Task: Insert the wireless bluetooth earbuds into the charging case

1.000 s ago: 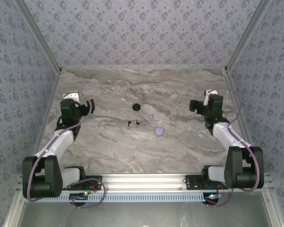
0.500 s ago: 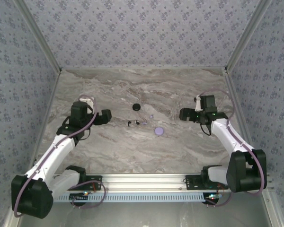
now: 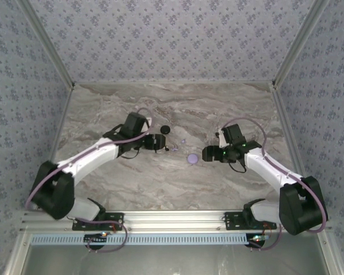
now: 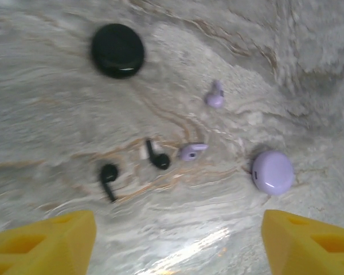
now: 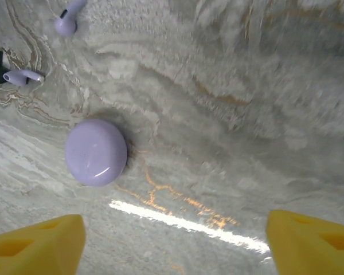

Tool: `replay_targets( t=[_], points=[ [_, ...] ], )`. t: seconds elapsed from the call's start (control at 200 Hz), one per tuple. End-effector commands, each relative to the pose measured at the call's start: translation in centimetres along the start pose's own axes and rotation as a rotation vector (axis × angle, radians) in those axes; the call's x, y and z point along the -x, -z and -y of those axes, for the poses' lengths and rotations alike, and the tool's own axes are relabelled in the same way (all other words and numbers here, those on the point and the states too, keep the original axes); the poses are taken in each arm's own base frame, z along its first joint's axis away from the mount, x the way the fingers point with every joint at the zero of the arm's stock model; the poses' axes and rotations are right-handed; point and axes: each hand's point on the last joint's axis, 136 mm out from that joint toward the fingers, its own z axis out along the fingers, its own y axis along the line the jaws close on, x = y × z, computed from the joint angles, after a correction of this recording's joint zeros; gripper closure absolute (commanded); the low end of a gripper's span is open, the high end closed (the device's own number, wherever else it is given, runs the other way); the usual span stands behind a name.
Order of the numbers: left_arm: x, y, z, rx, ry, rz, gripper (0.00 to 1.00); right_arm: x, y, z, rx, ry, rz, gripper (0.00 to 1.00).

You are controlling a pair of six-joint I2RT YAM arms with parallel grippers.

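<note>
Over the marble bench (image 3: 160, 183), the left arm (image 3: 92, 157) and the right arm (image 3: 269, 169) have swung in from the side edges toward the middle within the last second. The left gripper (image 3: 158, 142) now hangs above the task's pieces, its yellow fingers (image 4: 40, 243) spread wide and holding nothing. The right gripper (image 3: 208, 153) has come in just beside the lilac disc (image 5: 96, 152), likewise spread and empty.

The charging case (image 4: 117, 50) lies at mid-bench, a little toward the far edge, and looks closed to us from above. Nearer the front edge, apart from the case, rests one black earbud (image 4: 159, 159) with the second black earbud (image 4: 108, 175) just beside it. A lilac earbud (image 4: 192, 152) almost touches the first.

We judge the reach is nearly done and nothing is inserted yet. The left gripper is placed to pick, and must avoid the lilac pieces.
</note>
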Motion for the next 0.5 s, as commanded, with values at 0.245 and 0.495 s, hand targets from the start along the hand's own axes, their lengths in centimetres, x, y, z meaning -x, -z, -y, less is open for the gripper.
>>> replay_targets(
  t=[0.245,0.495],
  points=[
    [0.3,-7.7,6.7,-0.133,-0.034,-0.197,0.54,-2.3,-2.0,-1.6,0.118,-0.094,-0.055,0.60],
    [-1.3,-11.8,8.7,-0.153,-0.032,-0.295,0.80,-3.2,-4.2,-2.6,0.156,-0.125,-0.112,0.76]
  ],
)
